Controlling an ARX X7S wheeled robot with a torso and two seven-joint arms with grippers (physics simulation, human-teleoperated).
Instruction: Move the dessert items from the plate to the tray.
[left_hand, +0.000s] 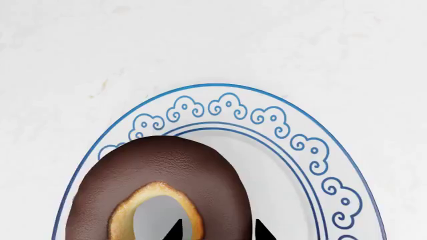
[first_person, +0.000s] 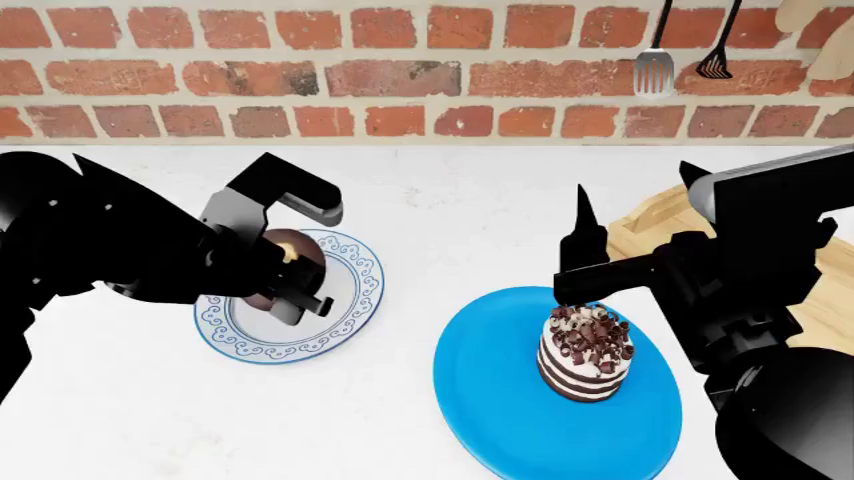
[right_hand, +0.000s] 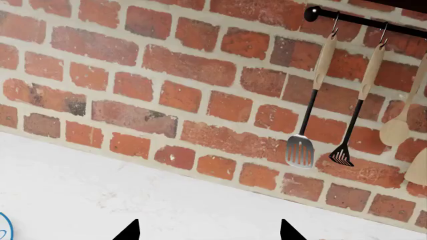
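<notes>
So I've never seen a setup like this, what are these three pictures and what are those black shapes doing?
It's a simulated two-armed robot. The wide picture is from its head camera; the others are from cameras near each gripper. The left gripper is lowered around a chocolate donut on a white plate with blue trim, one fingertip in the hole, not visibly closed. The right gripper hangs open above a layered cake on a blue plate, its camera facing the brick wall. A wooden tray sits behind the right arm.

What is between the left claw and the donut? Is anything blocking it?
Nothing visible. The left gripper sits right over the chocolate-glazed donut on the blue-patterned plate, one fingertip in the hole and one outside the ring.
</notes>
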